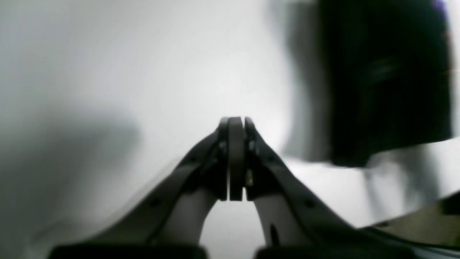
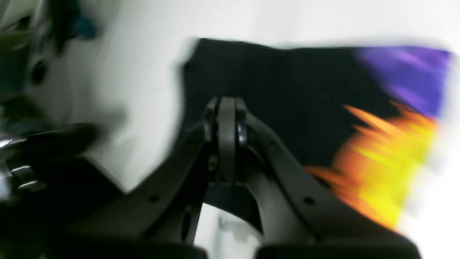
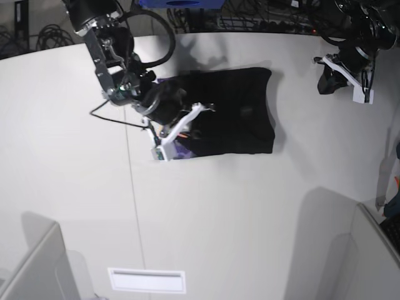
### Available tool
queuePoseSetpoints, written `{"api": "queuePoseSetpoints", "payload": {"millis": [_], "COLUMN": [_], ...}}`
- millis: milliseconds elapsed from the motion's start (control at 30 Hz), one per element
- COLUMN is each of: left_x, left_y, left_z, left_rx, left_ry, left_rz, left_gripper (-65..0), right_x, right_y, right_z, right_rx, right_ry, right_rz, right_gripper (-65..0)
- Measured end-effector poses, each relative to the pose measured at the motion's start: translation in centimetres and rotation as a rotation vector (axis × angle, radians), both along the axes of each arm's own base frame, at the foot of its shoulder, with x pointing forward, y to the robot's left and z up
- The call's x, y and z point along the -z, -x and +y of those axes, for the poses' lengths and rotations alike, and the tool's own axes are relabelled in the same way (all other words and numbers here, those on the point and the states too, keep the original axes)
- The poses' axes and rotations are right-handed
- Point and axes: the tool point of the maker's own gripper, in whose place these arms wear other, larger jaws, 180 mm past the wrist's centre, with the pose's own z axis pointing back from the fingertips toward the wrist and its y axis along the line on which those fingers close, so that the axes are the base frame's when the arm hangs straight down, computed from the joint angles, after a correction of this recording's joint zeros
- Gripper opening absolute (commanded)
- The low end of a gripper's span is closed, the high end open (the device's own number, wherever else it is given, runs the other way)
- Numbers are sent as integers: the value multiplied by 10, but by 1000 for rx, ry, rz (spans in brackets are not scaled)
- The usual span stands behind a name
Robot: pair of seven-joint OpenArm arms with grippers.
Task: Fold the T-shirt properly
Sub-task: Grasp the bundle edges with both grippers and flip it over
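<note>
Two arms: one works at each side of a pale table (image 3: 206, 212), seen from the base view.
Right arm: on the base view's left, it reaches down from the top edge and leans over the left part of the cloth.
Right gripper (image 2: 227, 108): its fingers are pressed together with no gap between them; in the right wrist view the tips lie over black cloth, and the blur hides whether any fabric is caught between them. In the base view the gripper (image 3: 187, 122) sits above the left half of the shirt.
T-shirt (image 3: 231, 112): a dark, roughly rectangular bundle lying flat on the upper middle of the table, mostly plain black on top.
Print: the right wrist view shows the T-shirt (image 2: 287, 90) with a purple patch and orange-yellow spikes at its right side; in the base view a sliver of purple and orange peeks out at the shirt's lower left corner, just under the right gripper.
Left arm: on the base view's right, up in the far corner, well apart from the shirt.
Left gripper (image 1: 235, 122): fingers pressed together, nothing between them, over bare table; the dark T-shirt (image 1: 388, 82) appears blurred at the upper right of the left wrist view. In the base view the gripper (image 3: 353, 78) hangs off to the shirt's right.
</note>
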Motion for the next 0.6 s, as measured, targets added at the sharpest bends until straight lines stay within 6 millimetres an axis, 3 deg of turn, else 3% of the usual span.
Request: {"api": "queuePoseSetpoints", "payload": {"millis": [133, 167, 233, 333, 467, 600], "left_x": [-14, -13, -10, -2, 24, 30], "left_y": [-11, -13, -18, -34, -48, -70], "left_z": [-21, -28, -48, -72, -86, -107], "left_rx": [26, 51, 101, 104, 32, 90], "left_ry": [117, 126, 158, 258, 346, 374], "left_rz": [-82, -78, -73, -87, 15, 21], "left_gripper": [-173, -89, 0, 0, -25, -51], "right_x": [8, 6, 1, 0, 5, 8], "right_y": [0, 2, 6, 7, 9, 13], "right_z": [-30, -33, -35, -44, -59, -59], "right_rx": [43, 40, 39, 79, 130, 125], "right_ry": [52, 55, 51, 44, 53, 52], "right_rz": [-3, -9, -21, -35, -31, -18], "right_gripper": [-650, -650, -650, -650, -650, -650]}}
